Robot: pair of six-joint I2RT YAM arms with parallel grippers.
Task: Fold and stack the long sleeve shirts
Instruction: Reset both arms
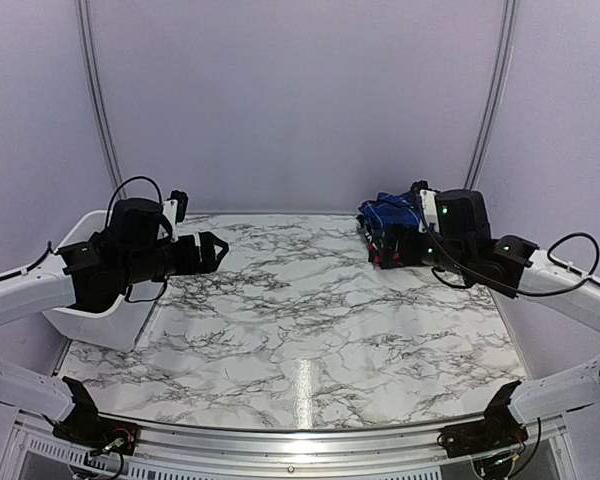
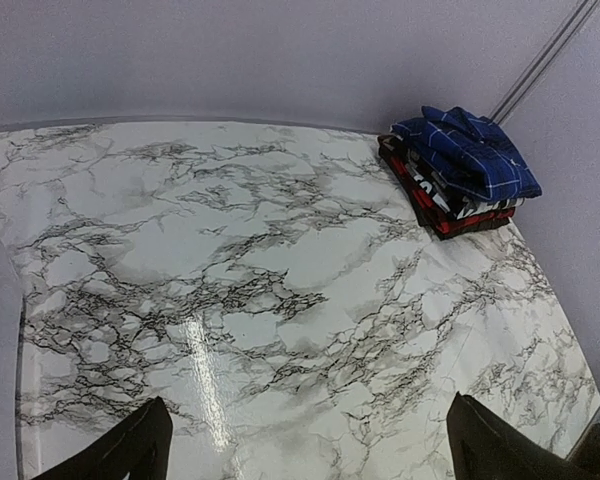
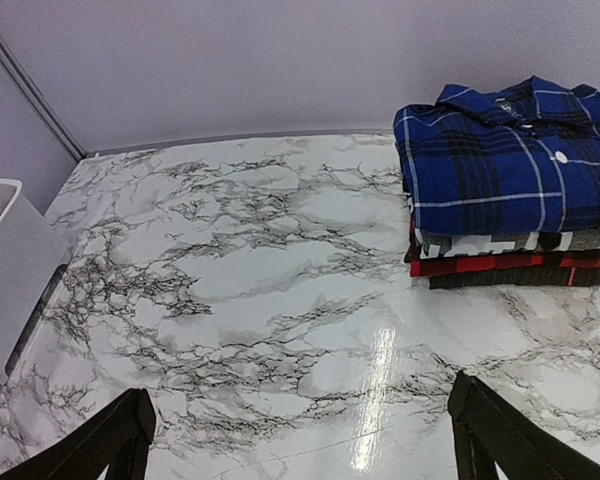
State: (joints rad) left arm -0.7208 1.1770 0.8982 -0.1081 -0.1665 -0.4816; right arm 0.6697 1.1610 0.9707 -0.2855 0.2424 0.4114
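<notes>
Left end effector (image 2: 305, 425) and right end effector (image 3: 300, 400) are hovering spread apart, empty; the long sleeve shirts (image 3: 500, 170) are lying stacked at the tabletop's (image 3: 280, 250) far-right corner, blue topmost, collar label unreadable.

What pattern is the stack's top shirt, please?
Top shirt: royal blue plaid, thin white lines; right wrist view.

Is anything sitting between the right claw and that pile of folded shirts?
Nothing visible does. In the right wrist view, only marble table lies between the open right gripper and the shirt pile, blue shirt on top.
</notes>
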